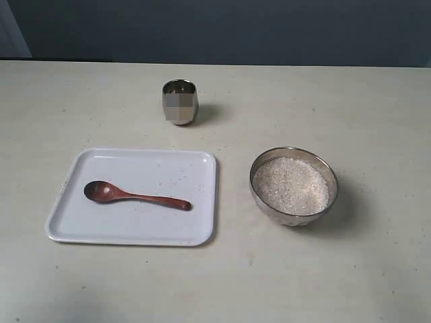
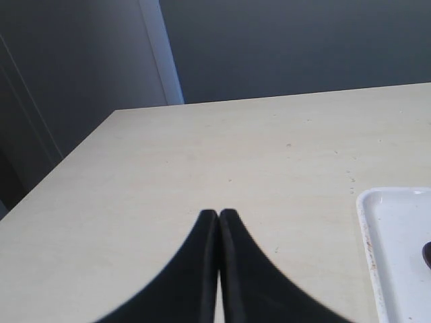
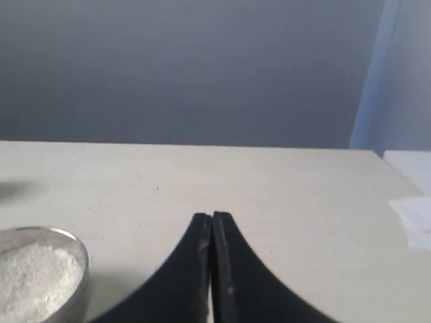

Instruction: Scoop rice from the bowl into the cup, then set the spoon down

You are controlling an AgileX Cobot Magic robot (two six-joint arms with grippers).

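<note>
The left tool (image 2: 218, 214) is seen with both dark fingers (image 2: 199, 269) pressed together along their inner edges, tips meeting, nothing held between them. The right tool (image 3: 211, 217) is shown in the same state: fingers (image 3: 232, 269) closed against each other, tips level, nothing held.

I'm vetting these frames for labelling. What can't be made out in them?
- cup: exterior view, its side is blurred; contents too small to tell.
- spoon: left wrist view, only a dark sliver; the frame edge cuts it and the tray.
- bowl: right wrist view, cut off by the frame corner.
- left pincer, right pincer: absent from the exterior view; wrist views show only shut tips.
</note>
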